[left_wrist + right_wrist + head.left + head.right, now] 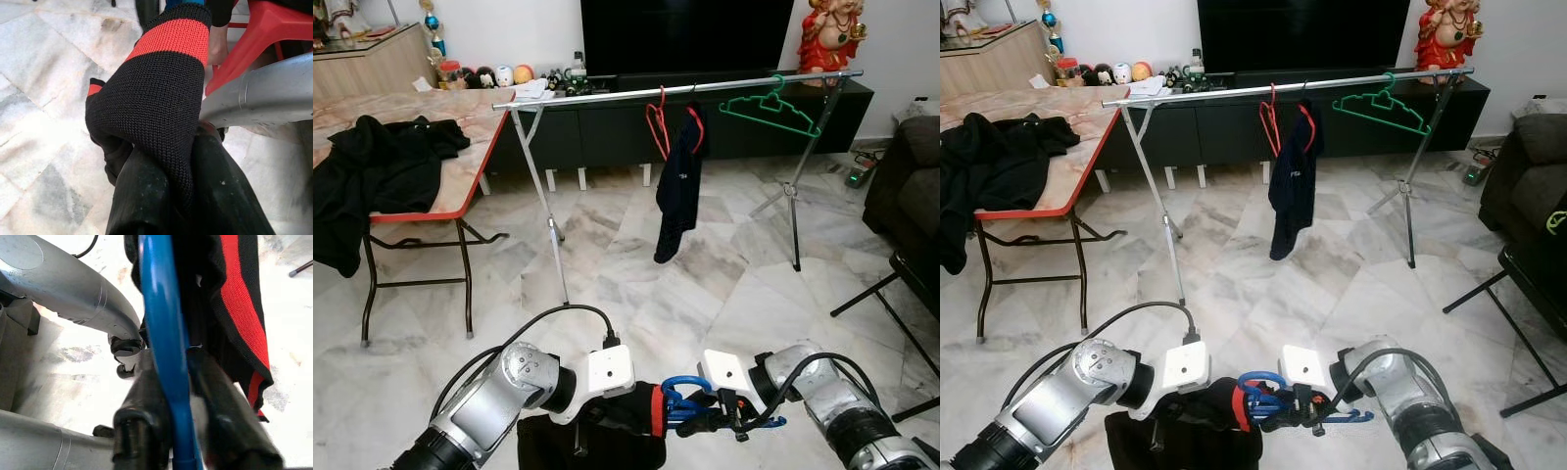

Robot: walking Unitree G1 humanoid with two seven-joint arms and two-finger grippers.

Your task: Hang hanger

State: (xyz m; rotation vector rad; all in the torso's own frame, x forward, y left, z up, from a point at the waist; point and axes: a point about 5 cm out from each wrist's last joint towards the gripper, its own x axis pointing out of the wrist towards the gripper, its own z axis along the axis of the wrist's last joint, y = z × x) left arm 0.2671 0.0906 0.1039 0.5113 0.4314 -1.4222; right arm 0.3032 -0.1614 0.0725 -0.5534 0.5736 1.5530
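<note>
You are looking down at both arms held low in front of the robot, above the marble floor (636, 284). Your right hand (178, 431) is pinching the blue hanger (164, 333), with its two black fingers (142, 396) pressed against either side of the blue bar. In the left eye view the blue hanger's hook is curling up between the two wrists, just beside the right hand's white camera block. Your left hand (168, 196) is gripping the black knitted garment (156, 98), whose red band is showing on the collar; the cloth is squeezed between the two fingers (139, 196). The garment is hanging down from your left hand, with the hanger at its collar.

Ahead of you the silver clothes rail (607, 94) is standing on its folding legs in front of the dark TV cabinet (597, 127). A red hanger (656, 122) with a dark garment (679, 186) is hanging near the rail's middle, and a green hanger (769, 108) is hanging bare further to the right, well apart from it. On your left, black clothes (372, 166) are lying on the red-edged tabletop (460, 186). A dark sofa (911, 176) is standing at the right edge.
</note>
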